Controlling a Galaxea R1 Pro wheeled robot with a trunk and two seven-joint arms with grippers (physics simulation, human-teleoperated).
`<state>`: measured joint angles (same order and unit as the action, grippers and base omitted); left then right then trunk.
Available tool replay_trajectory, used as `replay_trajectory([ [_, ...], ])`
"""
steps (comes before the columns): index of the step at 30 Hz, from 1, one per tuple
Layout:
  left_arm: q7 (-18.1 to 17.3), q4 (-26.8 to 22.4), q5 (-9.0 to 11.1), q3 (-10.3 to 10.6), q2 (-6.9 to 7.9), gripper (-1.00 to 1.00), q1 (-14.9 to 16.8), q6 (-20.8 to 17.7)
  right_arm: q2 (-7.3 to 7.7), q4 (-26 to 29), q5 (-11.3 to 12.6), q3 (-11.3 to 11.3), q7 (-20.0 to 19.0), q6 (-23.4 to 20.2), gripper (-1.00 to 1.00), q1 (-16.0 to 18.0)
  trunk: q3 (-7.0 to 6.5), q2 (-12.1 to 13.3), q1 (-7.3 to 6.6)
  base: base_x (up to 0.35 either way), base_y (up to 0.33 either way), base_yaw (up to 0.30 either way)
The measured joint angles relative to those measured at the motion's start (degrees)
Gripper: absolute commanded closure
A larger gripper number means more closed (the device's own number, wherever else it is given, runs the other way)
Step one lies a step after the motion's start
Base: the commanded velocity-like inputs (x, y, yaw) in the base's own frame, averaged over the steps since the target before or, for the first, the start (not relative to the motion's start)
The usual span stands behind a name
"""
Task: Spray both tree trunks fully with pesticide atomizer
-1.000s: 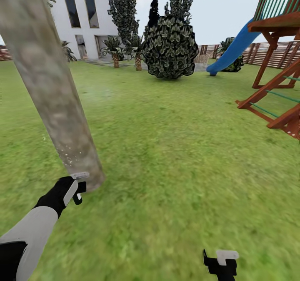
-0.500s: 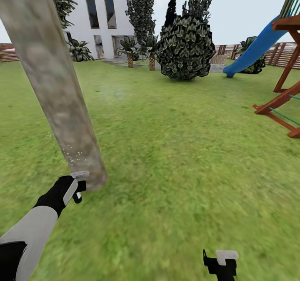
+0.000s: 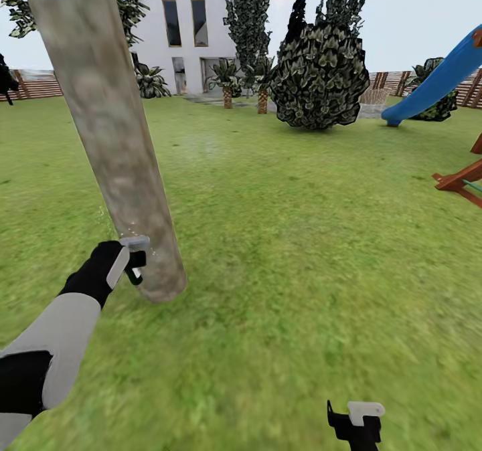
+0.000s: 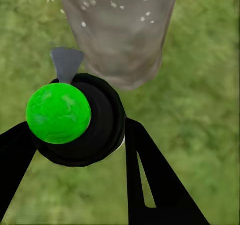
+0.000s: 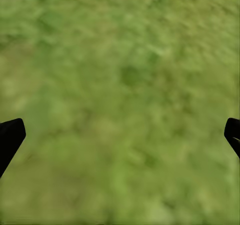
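Observation:
A thick grey-tan tree trunk [image 3: 114, 136] rises from the grass floor [image 3: 288, 237] at the left of the head view. My left gripper [image 3: 132, 263] is low down beside the trunk's base, shut on the pesticide atomizer [image 4: 80, 120], a small dark round bottle with a green cap whose grey nozzle points at the trunk [image 4: 120, 35]. Pale pesticide specks [image 4: 115, 5] dot the trunk just above the gripper. My right gripper [image 3: 355, 424] hangs open over bare grass [image 5: 120, 85], holding nothing.
A big dark round bush [image 3: 321, 76] and tall conifers stand ahead of a white house [image 3: 184, 29]. A blue slide [image 3: 435, 83] and a red wooden play frame [image 3: 462, 183] are at the right. A slatted fence [image 3: 40, 86] runs along the back.
The camera has turned left, so the whole scene slid right. My left gripper with the atomizer has risen a little along the trunk. The right gripper has stayed put.

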<state>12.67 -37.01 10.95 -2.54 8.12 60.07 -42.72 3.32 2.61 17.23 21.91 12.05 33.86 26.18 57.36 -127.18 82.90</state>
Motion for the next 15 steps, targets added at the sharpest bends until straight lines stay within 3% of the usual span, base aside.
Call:
replay_trajectory([
  [4,-0.06,-2.21,0.13,0.06,0.13,1.00,-0.12,-1.23,0.01,0.01,0.00,0.00,0.02,-0.08,-1.00,0.00,0.00,0.00,0.00,0.000,-0.036,0.000],
  [15,-0.01,-2.37,-0.07,0.12,0.04,1.00,-0.73,-1.28,0.01,0.00,-0.01,0.00,0.05,-0.05,-1.00,0.00,0.00,0.00,0.00,0.000,-0.263,0.000],
])
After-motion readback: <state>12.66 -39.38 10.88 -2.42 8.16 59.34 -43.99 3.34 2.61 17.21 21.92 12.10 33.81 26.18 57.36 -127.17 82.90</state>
